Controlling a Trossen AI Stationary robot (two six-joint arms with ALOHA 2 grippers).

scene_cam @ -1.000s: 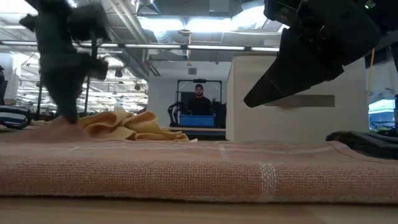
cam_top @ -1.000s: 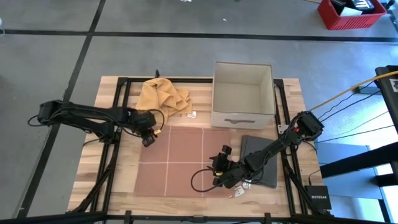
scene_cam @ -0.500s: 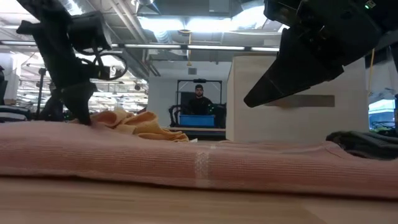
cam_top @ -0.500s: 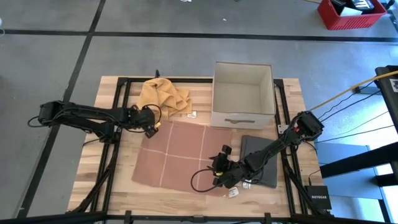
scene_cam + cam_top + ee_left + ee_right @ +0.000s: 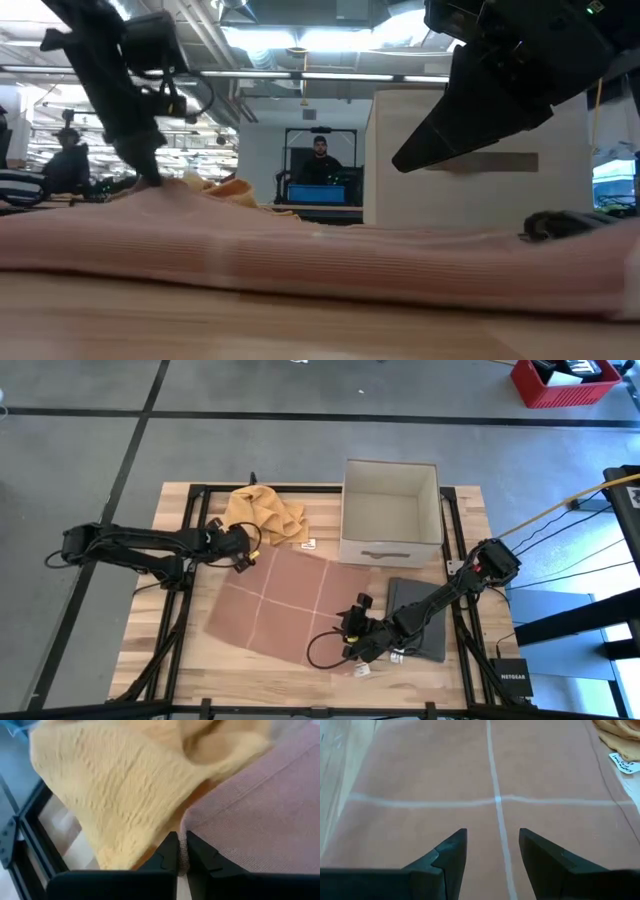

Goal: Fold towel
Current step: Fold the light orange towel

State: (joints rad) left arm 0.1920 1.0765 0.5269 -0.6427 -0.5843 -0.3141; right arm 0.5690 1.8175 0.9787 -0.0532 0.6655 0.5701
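The pink-brown towel (image 5: 290, 605), crossed by white stripes, lies spread out and skewed on the wooden table. My left gripper (image 5: 245, 563) is shut on its far left corner, close beside a crumpled yellow cloth (image 5: 262, 512). My right gripper (image 5: 352, 622) is open above the towel's near right part. In the right wrist view its fingers (image 5: 492, 850) have nothing between them, and the stripes cross (image 5: 496, 800) just ahead. In the low view this gripper (image 5: 400, 160) is clear above the cloth. My left gripper pinches the towel's far left corner (image 5: 183, 827) between its two fingers. The fingers come slanting down from the table's left side. That corner (image 5: 150, 190) is raised a little, and the rest of the towel lies flat on the table.
A white open box (image 5: 390, 510) stands at the far right of the table. A dark grey folded cloth (image 5: 418, 618) lies right of the towel. A paper tag (image 5: 358, 670) sits at the towel's near corner. In the low view a person stands far behind the table.
My left gripper has gone toward the table's far edge and the yellow cloth, turning at the wrist and staying shut on the towel's corner. The towel has been dragged along flat and turned about, from square with the table to skewed.
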